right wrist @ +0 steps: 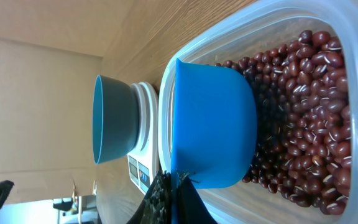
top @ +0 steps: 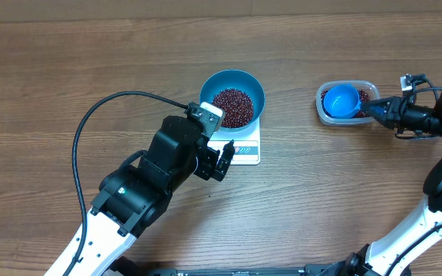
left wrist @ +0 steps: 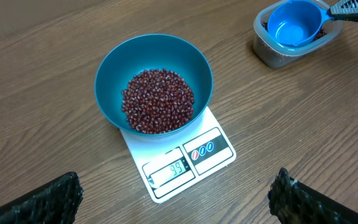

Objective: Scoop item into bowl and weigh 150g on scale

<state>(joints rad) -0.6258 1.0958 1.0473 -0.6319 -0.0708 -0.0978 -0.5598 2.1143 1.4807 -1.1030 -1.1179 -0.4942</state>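
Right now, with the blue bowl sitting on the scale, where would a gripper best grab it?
Probably at the rim of the bowl, coming from above on the side facing the display of the scale: one finger inside, one outside. The wall is thin and flares wide, and the beans lie low, leaving the rim bare.

The bowl (top: 215, 86) of beans (top: 232, 107) sits on the scale (top: 245, 150).

scale (left wrist: 185, 162): flat white square, lying level, display window with digits and label strip along its uncovered near edge | bowl (left wrist: 114, 68): round, deep blue, upright, on the scale's platform and covering most of it | beans (left wrist: 158, 101): small dark red-brown ovals, loose heap covering the bowl's bottom above the scale; more lie well right of the scale
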